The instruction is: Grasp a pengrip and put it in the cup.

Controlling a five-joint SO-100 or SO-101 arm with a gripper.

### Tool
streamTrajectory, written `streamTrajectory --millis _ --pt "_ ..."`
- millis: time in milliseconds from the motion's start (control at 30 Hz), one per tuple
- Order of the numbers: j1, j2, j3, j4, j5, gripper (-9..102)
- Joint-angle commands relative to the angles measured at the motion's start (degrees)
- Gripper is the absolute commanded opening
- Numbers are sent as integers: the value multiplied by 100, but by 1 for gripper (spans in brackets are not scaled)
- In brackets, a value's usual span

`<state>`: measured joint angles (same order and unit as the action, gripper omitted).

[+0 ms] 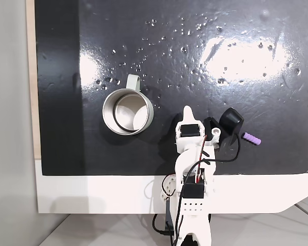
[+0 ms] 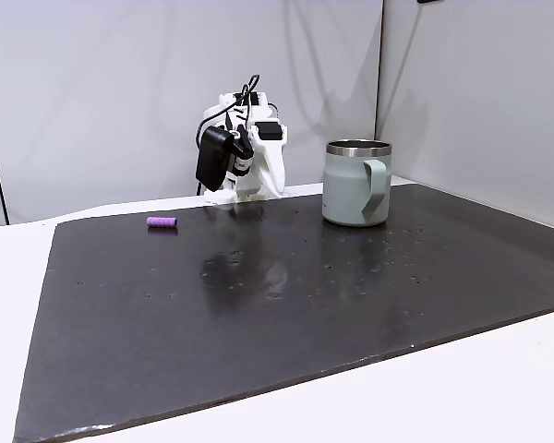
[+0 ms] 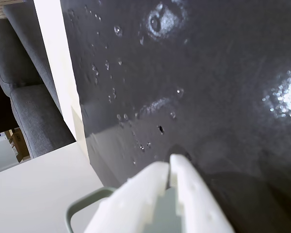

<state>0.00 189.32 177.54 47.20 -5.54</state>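
The purple ribbed pengrip (image 1: 251, 138) lies on the black mat to the right of the arm in a fixed view, and near the mat's far left edge (image 2: 162, 222) in another. The pale grey-green cup (image 1: 150, 117) stands upright left of the arm, handle pointing away from it; the side-on fixed view shows the cup (image 2: 351, 189) to the arm's right. My white gripper (image 1: 187, 109) is shut with nothing in it, tip low over the mat between cup and pengrip, apart from both (image 2: 274, 187). In the wrist view the fingertips (image 3: 169, 164) meet, with part of the cup (image 3: 75, 208) below them.
The black mat (image 1: 195, 61) is glossy and speckled with droplets, lying on a white table (image 1: 92, 195). A black camera block (image 1: 230, 121) hangs off the wrist toward the pengrip. Cables trail at the arm's base (image 1: 169, 189). A grey sofa (image 3: 24, 97) stands beyond the table edge.
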Motion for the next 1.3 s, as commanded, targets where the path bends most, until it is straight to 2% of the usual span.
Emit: streamTrajectory --millis 0,200,467,733,967,1267 --pt "-18 79 -35 -220 -9 0" --pt "53 79 -255 -97 -220 0" --pt "527 -343 -2241 888 -536 0" --pt "1652 -2997 -4623 1274 -606 1" --pt "2830 -5405 -6688 1960 -677 3" --pt "3902 -7339 -8112 3032 -1143 15"
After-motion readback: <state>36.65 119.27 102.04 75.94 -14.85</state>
